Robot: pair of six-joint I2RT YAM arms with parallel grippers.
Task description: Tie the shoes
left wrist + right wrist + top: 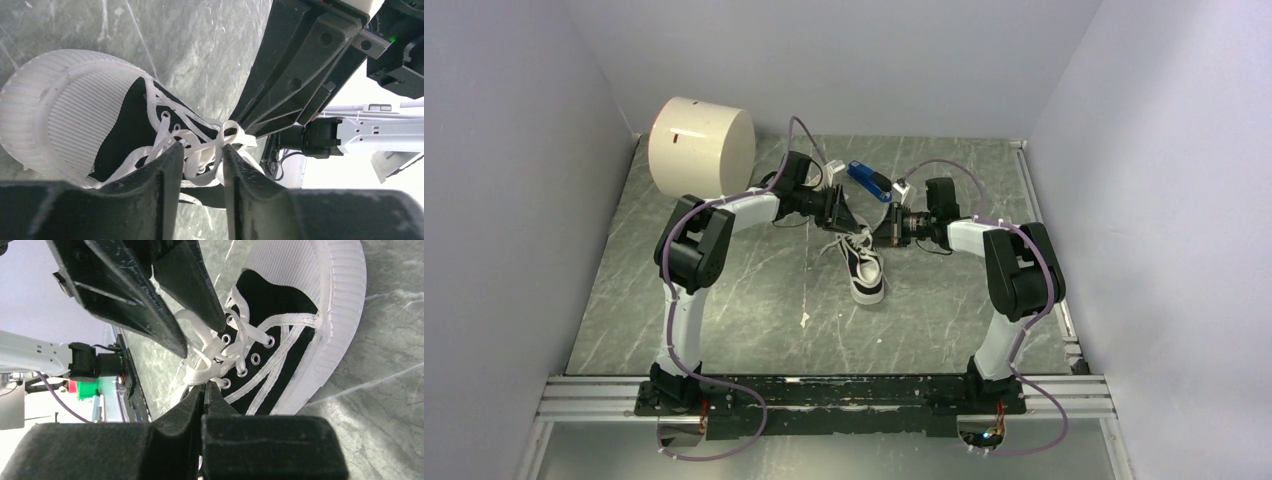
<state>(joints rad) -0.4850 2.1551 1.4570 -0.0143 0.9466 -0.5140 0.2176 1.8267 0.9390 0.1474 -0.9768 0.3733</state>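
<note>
Over the sneaker (pixel 865 268), the right hand (pixel 205 386) pinches a lace (pixel 198 373); the left hand (pixel 201 151) stands slightly spread.

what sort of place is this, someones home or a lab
Probably a robot lab test cell: plain walls box in a marbled table, two arms are bolted to a metal rail at its edge, and the right hand pinches the laces of a sneaker.
</note>
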